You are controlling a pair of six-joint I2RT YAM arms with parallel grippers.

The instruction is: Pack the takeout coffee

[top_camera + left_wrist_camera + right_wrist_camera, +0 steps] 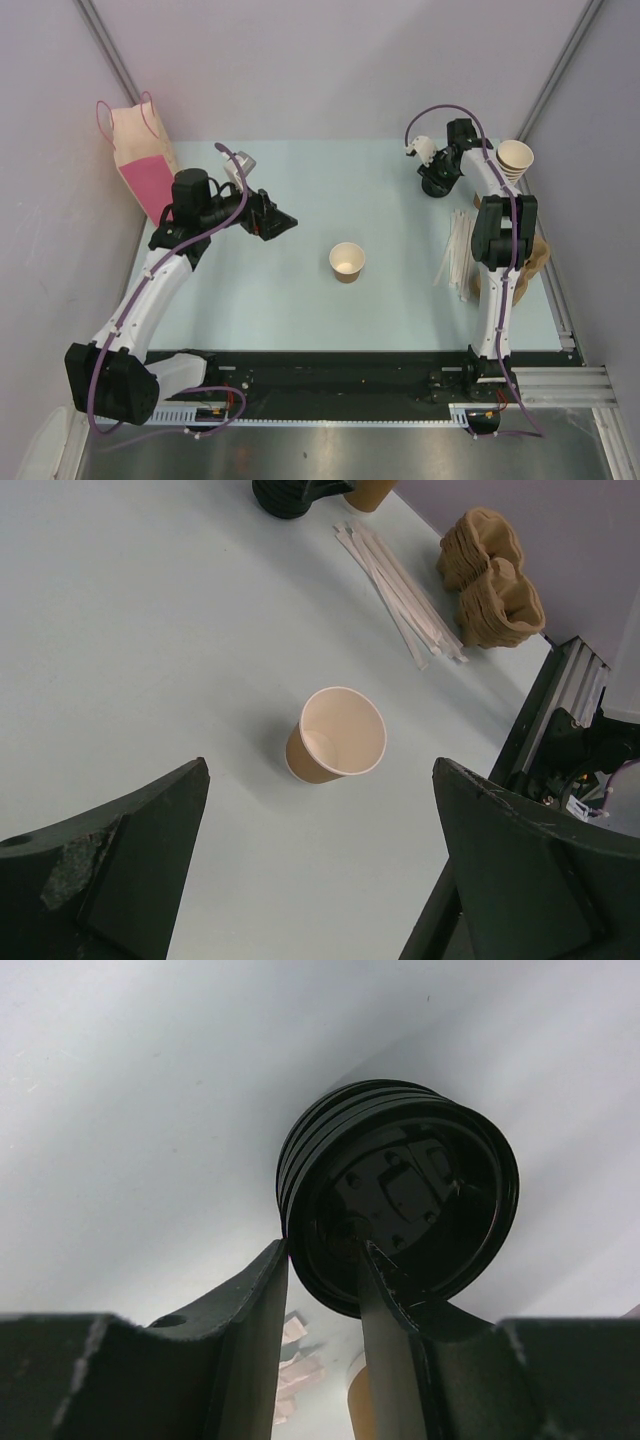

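Observation:
The takeout coffee cup (347, 262), a tan paper cup, stands upright at the table's centre with no lid on it; its white inside shows in the left wrist view (335, 735). My left gripper (283, 222) hovers to its left, open, with nothing between the fingers. At the far right a stack of black lids (437, 186) stands upright. My right gripper (325, 1250) straddles the rim of the top lid (400, 1190), one finger against the outside wall and the other inside, closing on it.
A pink and tan paper bag (140, 165) stands at the far left. A stack of lidless cups (515, 160) sits at the far right. Wrapped straws (460, 255) and brown pulp carriers (535, 255) lie along the right edge.

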